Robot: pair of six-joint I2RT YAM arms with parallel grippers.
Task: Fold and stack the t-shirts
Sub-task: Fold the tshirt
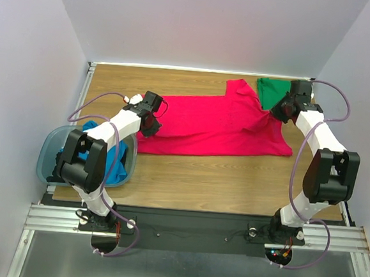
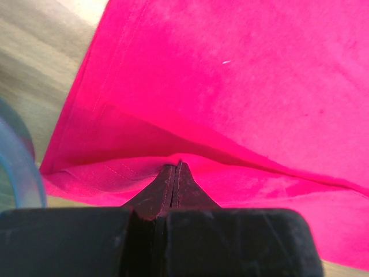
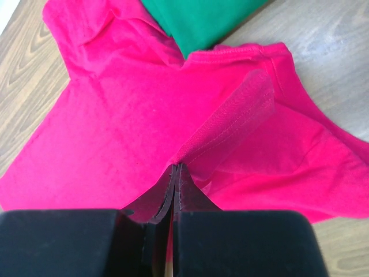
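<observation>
Spanning the wooden table (image 1: 201,178), crimson-pink t-shirt (image 1: 218,125)

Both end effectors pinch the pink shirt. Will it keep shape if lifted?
Likely floppy: the pink shirt tents at the right end effector. Probably light: the left end effector pinches one thin edge. Its unheld middle would likely sag.

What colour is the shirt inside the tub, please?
Bright blue; the shirt shows best in the top view.

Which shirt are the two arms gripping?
The pink shirt, spread mid-table; the green one lies at the back, the blue one sits in the tub.
</observation>
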